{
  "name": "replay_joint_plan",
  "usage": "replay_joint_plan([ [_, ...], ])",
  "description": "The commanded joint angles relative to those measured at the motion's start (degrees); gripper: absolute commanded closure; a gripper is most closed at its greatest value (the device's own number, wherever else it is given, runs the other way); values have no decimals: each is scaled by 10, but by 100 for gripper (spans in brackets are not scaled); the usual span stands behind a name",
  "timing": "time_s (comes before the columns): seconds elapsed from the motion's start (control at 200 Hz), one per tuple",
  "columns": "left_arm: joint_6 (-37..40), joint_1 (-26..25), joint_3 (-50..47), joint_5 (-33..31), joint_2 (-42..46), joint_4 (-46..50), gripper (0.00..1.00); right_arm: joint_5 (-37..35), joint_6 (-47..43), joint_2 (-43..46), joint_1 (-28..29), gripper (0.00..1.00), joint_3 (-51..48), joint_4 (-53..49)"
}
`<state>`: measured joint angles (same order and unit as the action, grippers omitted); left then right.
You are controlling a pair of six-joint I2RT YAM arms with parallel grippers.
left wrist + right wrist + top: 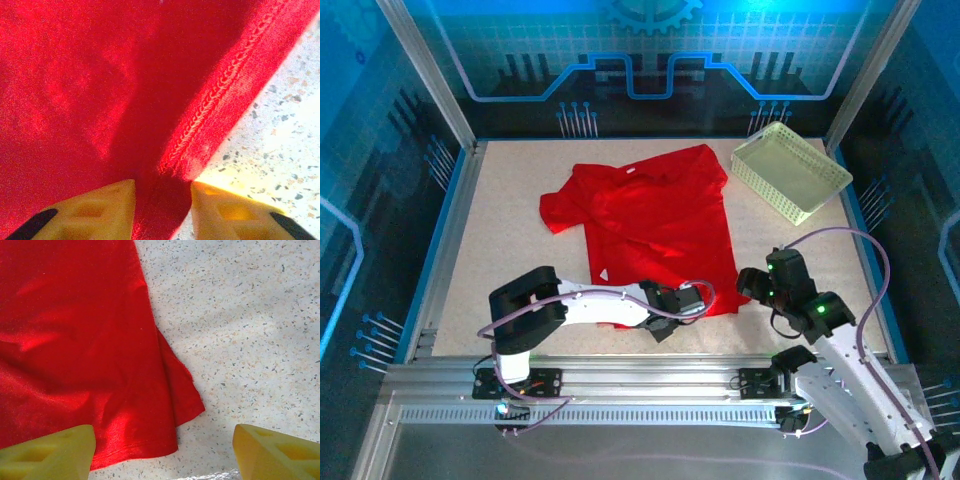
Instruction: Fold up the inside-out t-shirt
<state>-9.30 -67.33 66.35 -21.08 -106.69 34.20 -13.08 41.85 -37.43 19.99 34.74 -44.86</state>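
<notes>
The red inside-out t-shirt [655, 215] lies spread on the speckled table, collar far, hem near, with its small white tag [632, 171] at the neck. My left gripper [678, 300] sits low over the near hem. In its wrist view the yellow fingers [102, 210] stand a small way apart, with the stitched hem [220, 95] and the cloth edge running between them [163, 200]. My right gripper [757, 283] hovers by the shirt's near right corner [187, 407]. Its jaws are wide open [164, 452] and nothing is gripped.
A pale yellow-green lattice basket [790, 170] stands at the far right, clear of the shirt. Bare speckled tabletop [250, 330] lies right of the shirt. Blue enclosure walls [420, 170] and aluminium posts border the table.
</notes>
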Motion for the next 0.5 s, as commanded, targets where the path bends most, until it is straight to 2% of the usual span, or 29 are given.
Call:
replay_joint_plan([
  [0.0, -11, 6, -7, -26, 11, -1, 70, -4, 9, -7, 7, 26, -5, 17],
  [0.11, -22, 10, -19, -31, 42, -18, 81, 4, 5, -18, 8, 26, -6, 27],
  [0.255, -38, 15, -55, -22, 104, -53, 91, 16, -3, -30, 8, 26, -9, 36],
  [0.375, -49, 16, -101, -18, 164, -75, 96, 17, -10, -52, 11, 26, -10, 39],
  [0.495, -67, 17, -141, -15, 213, -83, 97, 13, -1, -89, 28, 27, -9, 40],
])
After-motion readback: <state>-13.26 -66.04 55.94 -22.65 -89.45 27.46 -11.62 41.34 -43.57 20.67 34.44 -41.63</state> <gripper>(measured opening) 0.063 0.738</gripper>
